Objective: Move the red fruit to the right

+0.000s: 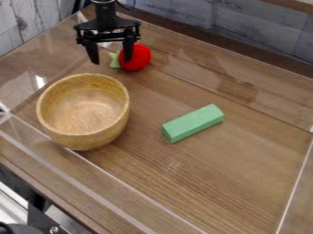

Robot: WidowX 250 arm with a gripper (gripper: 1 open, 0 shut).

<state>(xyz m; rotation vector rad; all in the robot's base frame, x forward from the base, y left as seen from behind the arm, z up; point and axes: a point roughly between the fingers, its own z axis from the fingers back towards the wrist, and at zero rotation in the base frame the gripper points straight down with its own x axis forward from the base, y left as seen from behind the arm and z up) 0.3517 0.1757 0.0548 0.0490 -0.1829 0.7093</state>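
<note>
The red fruit (pixel 135 57) is a small round bright-red toy with a green leafy bit on its left side. It lies on the wooden table at the back, behind the wooden bowl. My gripper (pixel 106 52) is open, with its black fingers pointing down. It hangs just left of the fruit, with its right finger (pixel 124 53) close to the fruit's leafy side. Whether the finger touches the fruit I cannot tell.
A wooden bowl (pixel 83 111) stands at the left front of the fruit. A green rectangular block (pixel 193 122) lies to the right of the bowl. Clear plastic walls (pixel 294 196) ring the table.
</note>
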